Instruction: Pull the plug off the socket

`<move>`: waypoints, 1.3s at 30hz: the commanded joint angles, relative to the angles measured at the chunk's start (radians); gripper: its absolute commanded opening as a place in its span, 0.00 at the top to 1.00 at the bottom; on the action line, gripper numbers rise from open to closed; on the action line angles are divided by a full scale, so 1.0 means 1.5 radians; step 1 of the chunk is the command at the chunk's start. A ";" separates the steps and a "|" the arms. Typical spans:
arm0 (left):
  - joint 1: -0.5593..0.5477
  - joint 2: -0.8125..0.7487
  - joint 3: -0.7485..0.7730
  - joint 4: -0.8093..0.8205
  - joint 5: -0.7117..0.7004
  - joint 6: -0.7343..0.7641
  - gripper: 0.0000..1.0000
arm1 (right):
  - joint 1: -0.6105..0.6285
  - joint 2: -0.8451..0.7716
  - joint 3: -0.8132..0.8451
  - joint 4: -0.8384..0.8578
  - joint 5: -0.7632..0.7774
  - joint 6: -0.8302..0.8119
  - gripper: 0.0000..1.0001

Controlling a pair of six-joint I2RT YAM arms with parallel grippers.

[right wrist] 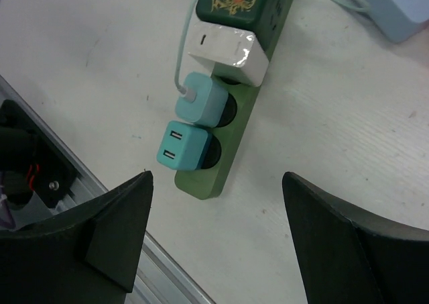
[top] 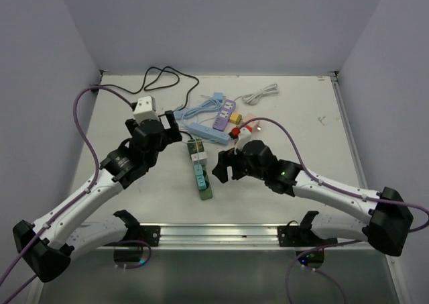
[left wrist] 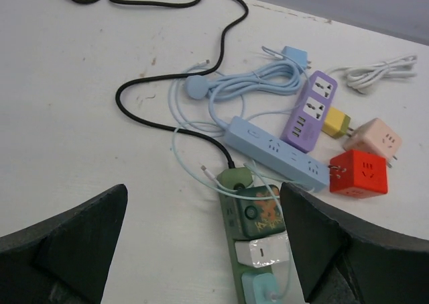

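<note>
A green socket strip (top: 207, 191) lies lengthwise at the table's middle, seen also in the left wrist view (left wrist: 233, 231) and the right wrist view (right wrist: 249, 124). Several plugs sit in it: a dark green cube with an orange print (left wrist: 260, 210), a white charger (right wrist: 226, 52), a pale teal charger with a cable (right wrist: 200, 100), and a teal two-port charger (right wrist: 183, 146) at the near end. My left gripper (top: 175, 128) hovers open to the left of the strip's far end (left wrist: 204, 190). My right gripper (top: 218, 168) hangs open by the near end (right wrist: 216, 176), with nothing between its fingers.
Behind the strip lie a blue power strip (top: 206, 133), a purple one (top: 225, 114), a red cube adapter (left wrist: 358, 173), a pink one (left wrist: 374, 138), a coiled white cable (top: 260, 94) and a black cable (top: 161, 79). An aluminium rail (top: 214, 233) runs along the near edge.
</note>
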 commanded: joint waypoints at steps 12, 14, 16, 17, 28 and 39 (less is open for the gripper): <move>0.040 -0.043 -0.125 0.079 -0.019 0.034 0.00 | 0.215 0.249 0.178 -0.079 0.288 0.041 0.23; 0.040 -0.055 -0.123 0.076 -0.015 0.033 0.00 | 0.217 0.279 0.191 -0.079 0.288 0.051 0.25; 0.040 -0.070 -0.124 0.075 -0.002 0.030 0.00 | 0.218 0.299 0.195 -0.073 0.286 0.062 0.25; 0.040 -0.074 -0.127 0.074 0.005 0.025 0.00 | 0.218 0.319 0.196 -0.068 0.285 0.067 0.25; 0.040 -0.103 -0.199 0.082 0.088 -0.023 0.00 | 0.218 0.353 0.230 -0.073 0.302 0.078 0.68; 0.040 -0.124 -0.349 0.180 0.215 -0.117 0.00 | 0.145 0.206 0.090 0.075 0.136 0.093 0.85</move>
